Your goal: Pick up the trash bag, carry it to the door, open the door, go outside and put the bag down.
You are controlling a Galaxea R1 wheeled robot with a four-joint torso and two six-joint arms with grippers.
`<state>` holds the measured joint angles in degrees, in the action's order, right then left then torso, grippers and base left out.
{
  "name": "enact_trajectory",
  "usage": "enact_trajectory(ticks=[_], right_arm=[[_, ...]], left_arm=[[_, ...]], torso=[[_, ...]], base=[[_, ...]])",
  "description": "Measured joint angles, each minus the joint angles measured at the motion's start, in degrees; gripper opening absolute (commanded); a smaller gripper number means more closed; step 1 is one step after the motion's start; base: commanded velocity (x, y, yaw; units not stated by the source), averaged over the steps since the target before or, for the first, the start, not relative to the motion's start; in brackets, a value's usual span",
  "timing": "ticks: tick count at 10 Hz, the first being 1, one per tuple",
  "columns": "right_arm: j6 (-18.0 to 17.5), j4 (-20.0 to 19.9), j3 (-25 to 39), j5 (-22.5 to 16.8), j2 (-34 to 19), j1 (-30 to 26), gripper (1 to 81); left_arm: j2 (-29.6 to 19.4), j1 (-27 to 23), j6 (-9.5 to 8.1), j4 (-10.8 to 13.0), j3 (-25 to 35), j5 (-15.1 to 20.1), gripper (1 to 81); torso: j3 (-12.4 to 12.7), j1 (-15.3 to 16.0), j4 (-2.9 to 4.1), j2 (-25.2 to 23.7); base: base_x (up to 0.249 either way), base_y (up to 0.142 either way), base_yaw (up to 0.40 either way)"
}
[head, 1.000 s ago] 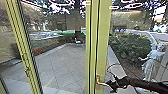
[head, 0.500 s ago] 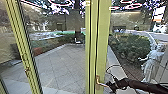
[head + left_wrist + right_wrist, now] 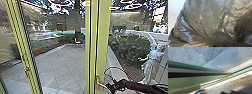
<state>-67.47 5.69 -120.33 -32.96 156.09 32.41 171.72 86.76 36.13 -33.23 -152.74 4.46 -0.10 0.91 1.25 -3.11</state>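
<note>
Close to the left wrist camera, the dark, creased trash bag [image 3: 205, 23] bulges; whether anything grips it, I cannot tell. Farther right, the right gripper [image 3: 111, 86] is beside the door handle [image 3: 98, 80], its opening and hold unclear.

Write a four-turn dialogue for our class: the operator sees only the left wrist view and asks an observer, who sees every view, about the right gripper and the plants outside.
Operator: I see the black trash bag. Where is the right gripper?
Observer: In the head view, it is beside the lever handle.
Operator: Are there any plants outside?
Observer: Yes, a leafy bush shows to the right of the yellow-green door frame in the head view.
</note>
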Motion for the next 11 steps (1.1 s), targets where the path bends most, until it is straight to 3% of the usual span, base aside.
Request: enact_trajectory(ticks=[4,7,11], right_arm=[[1.08,-0.57,-6.75,0.13,4.13,1.54,81.1],[1.4,-1.45,-9.57,4.83,5.74,3.5,81.1],[1.74,-1.62,-10.57,6.86,6.38,4.27,81.1]], left_arm=[[-0.44,0.34,0.02,0.0,-0.02,0.05,1.0],[-0.44,0.61,0.02,0.0,-0.02,0.0,1.0],[-0.29,0.61,0.02,0.0,-0.02,-0.02,1.0]], torso=[[0.05,-0.02,-0.02,-0.05],[0.07,-0.09,-0.05,-0.09],[0.1,-0.13,-0.07,-0.11]], base=[[0.0,0.0,0.0],[0.0,0.0,0.0],[0.0,0.0,0.0]])
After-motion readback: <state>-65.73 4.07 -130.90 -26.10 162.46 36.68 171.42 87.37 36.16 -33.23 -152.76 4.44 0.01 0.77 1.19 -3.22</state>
